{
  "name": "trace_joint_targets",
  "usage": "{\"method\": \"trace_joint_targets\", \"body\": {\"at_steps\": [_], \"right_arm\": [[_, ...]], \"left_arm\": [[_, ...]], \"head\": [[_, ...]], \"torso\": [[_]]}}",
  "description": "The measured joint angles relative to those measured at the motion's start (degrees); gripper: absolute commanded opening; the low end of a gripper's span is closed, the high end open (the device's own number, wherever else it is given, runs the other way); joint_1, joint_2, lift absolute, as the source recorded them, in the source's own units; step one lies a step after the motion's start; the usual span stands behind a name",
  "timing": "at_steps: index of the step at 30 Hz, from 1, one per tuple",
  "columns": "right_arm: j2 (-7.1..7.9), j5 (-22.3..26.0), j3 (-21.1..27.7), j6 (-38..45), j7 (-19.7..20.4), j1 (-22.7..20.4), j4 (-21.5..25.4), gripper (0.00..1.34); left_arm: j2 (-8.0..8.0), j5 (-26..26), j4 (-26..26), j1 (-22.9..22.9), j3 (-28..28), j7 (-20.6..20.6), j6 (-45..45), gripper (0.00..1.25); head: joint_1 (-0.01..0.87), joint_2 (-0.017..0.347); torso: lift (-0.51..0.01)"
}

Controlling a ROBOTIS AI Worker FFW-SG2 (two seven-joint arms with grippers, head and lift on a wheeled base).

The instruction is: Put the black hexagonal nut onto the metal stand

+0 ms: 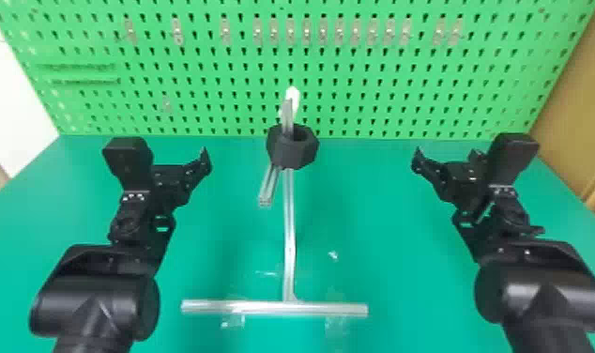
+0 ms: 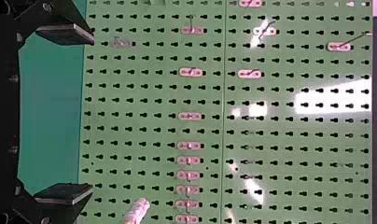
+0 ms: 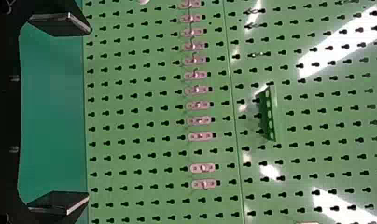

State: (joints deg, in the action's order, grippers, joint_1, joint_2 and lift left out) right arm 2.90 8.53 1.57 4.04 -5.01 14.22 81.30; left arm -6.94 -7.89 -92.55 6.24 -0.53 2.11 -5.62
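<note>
No text, label, brand, number or sign can be read.
</note>
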Motion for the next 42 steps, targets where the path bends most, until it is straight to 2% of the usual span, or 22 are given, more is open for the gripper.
{"method": "trace_joint_targets", "body": {"at_steps": [42], "right_arm": [[0.13,0.09,-0.09,0.0,0.0,0.02,0.08,1.27]], "left_arm": [[0.0,0.07,0.0,-0.18,0.18,0.0,0.24,1.09]], "head": [[0.693,0.081]], "torso": [[-0.001]]}}
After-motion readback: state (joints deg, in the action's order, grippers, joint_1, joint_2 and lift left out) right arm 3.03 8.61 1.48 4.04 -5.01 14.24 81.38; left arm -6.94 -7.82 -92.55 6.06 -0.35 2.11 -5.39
